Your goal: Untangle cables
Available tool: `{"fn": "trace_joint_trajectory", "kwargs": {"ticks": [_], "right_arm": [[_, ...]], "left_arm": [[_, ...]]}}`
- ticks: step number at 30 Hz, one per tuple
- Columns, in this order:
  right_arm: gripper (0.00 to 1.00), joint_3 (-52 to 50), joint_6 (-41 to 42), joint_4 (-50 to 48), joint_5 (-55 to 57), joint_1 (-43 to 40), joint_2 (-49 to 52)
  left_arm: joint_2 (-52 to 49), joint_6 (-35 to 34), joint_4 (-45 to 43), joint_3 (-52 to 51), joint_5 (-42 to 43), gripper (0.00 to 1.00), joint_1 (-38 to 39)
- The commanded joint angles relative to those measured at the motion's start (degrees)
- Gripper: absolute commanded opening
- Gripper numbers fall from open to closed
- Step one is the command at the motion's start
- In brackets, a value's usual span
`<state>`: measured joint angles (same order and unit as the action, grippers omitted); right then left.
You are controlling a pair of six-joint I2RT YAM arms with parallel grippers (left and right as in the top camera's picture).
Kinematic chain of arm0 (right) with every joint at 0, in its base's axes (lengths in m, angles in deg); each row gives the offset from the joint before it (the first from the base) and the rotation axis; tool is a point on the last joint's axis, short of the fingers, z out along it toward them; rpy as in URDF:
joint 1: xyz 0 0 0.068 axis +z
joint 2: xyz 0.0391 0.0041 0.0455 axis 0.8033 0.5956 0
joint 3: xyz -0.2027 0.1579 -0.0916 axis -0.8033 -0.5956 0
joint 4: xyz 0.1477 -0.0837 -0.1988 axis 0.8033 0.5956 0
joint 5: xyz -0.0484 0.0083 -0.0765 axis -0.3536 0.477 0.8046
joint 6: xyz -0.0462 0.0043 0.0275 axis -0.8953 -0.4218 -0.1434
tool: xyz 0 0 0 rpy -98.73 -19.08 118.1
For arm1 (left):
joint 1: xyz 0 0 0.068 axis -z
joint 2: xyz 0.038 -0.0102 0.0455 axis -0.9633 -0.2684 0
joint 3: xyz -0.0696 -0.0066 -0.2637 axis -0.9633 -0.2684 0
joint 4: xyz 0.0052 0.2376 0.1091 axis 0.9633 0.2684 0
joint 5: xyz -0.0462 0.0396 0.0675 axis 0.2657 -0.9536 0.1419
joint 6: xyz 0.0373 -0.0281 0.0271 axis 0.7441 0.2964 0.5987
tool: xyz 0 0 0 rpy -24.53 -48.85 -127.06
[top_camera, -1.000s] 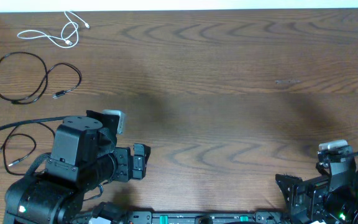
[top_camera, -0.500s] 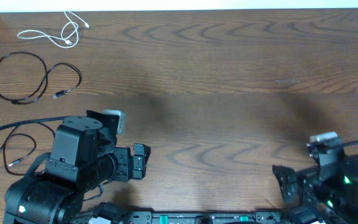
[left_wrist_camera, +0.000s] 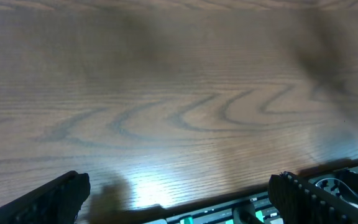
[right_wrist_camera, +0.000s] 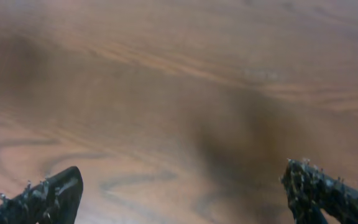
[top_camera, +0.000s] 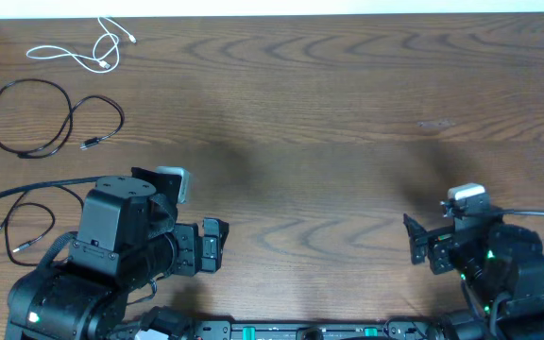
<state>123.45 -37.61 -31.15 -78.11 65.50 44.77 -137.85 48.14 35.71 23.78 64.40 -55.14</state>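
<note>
1. Wooden table (top_camera: 348, 94), brown with a strong wavy grain, fills the overhead view. A pale strip runs along its top edge.
2. In the upper left corner of the overhead frame I see the white cable (top_camera: 83, 52). It lies flat in a few loose loops.
3. Just below it is the first black cable (top_camera: 50, 118). It makes one big round loop and a smaller loop to the right, and its plug end is near the bottom of the small loop.
4. The second black cable (top_camera: 19, 248) lies at the left edge, at middle height, just beside the left arm. The arm hides part of it.
5. As far as I can see, the three cables do not touch each other.
6. The left gripper (top_camera: 213, 244) is in the lower left part and points to the right. Its jaws are spread wide with nothing between them. In the left wrist view the fingers (left_wrist_camera: 58, 198) sit in the bottom corners with bare wood and part of the robot's base rail between.
7. The right gripper (top_camera: 416, 244) is in the lower right part and points to the left. It is also spread wide and empty. The right wrist view is blurred, with the fingers (right_wrist_camera: 48, 196) in the bottom corners.
8. Both grippers are well apart from the cables.
</note>
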Motion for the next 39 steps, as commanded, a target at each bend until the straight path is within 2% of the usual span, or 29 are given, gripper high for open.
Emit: {"fn": "trace_joint_trajectory", "kwargs": {"ticks": [1,5,15,29,39], "right_arm": [[0.99,-4.83,-1.42,-3.06,0.37,-2.08,-3.80],[0.99,-8.70,-1.44,-6.12,-1.53,-6.78,-7.72],[0.99,-19.23,-1.44,-16.37,-14.60,-22.27,-19.41],[0.99,-27.93,-1.42,-28.39,-18.23,-22.47,-23.47],[0.99,-37.11,-1.42,-44.28,-21.20,-22.47,-23.52]], "left_arm": [[-0.07,0.96,0.04,-0.17,-0.74,0.98,0.13],[-0.07,0.96,0.04,-0.17,-0.74,0.98,0.15],[-0.07,0.96,0.04,-0.17,-0.76,0.98,0.13],[-0.07,0.96,0.04,-0.17,-0.74,0.98,0.13],[-0.07,0.96,0.04,-0.17,-0.76,0.98,0.13]]}}
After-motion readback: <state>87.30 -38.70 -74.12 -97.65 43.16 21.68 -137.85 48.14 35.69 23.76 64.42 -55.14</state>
